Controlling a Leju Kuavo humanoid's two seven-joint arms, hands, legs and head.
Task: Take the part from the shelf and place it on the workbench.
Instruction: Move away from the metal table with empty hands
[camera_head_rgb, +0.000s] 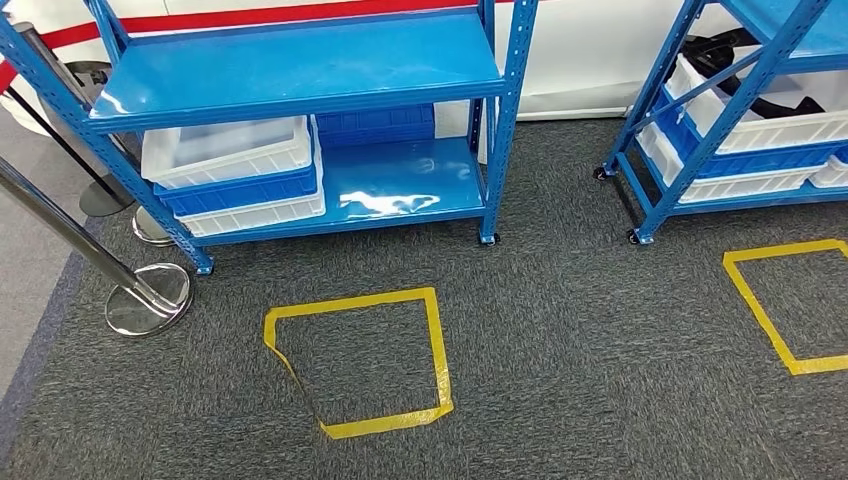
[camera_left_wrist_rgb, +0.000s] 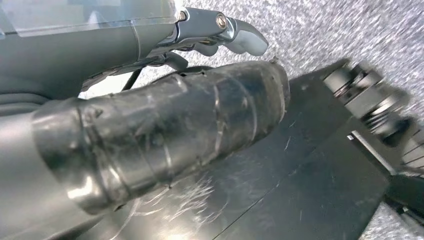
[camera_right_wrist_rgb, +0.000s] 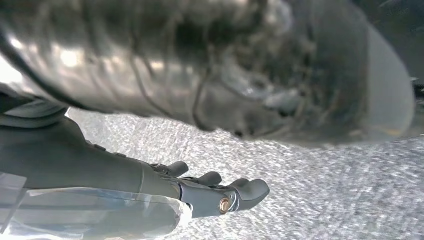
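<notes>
In the head view a black part lies in a white bin on the blue shelf at the far right. In the left wrist view my left hand hangs over the grey carpet, its thick taped thumb across the picture and its fingers stretched out, holding nothing. In the right wrist view my right hand hangs the same way, with fingers extended and nothing between them and the thumb.
A second blue shelf stands ahead on the left with stacked white and blue bins on its lower level. Two yellow tape squares mark the carpet. Chrome barrier posts stand at the left.
</notes>
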